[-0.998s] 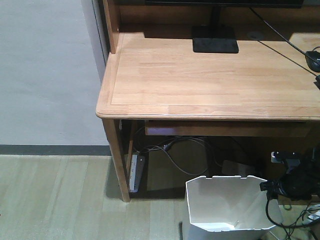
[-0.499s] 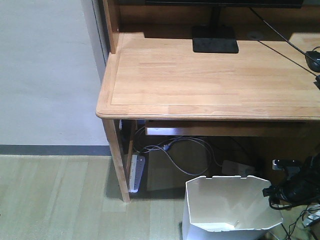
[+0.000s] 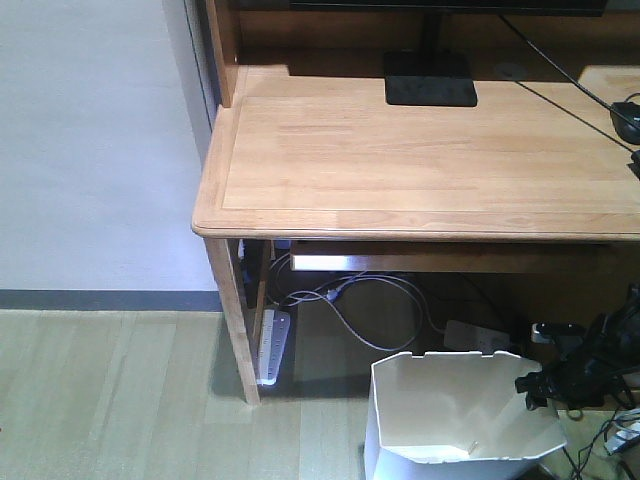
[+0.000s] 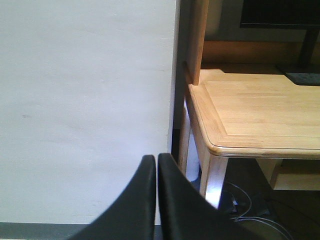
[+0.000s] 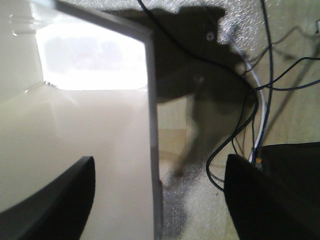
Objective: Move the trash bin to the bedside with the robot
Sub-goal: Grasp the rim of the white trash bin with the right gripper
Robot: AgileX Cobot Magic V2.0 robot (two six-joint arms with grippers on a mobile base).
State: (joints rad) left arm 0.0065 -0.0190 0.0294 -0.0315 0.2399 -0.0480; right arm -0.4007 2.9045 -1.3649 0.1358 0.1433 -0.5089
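Trash bin wall stands between the wide-open right jaws, ungripped; left jaws closed, empty.

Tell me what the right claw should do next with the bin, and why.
Probably close the right claw on the right wall of the bin. The wrist view shows it open and straddling that wall, one side inside, one outside, roughly centred. The front view puts it at the rim, so a grip looks ready before any pulling.
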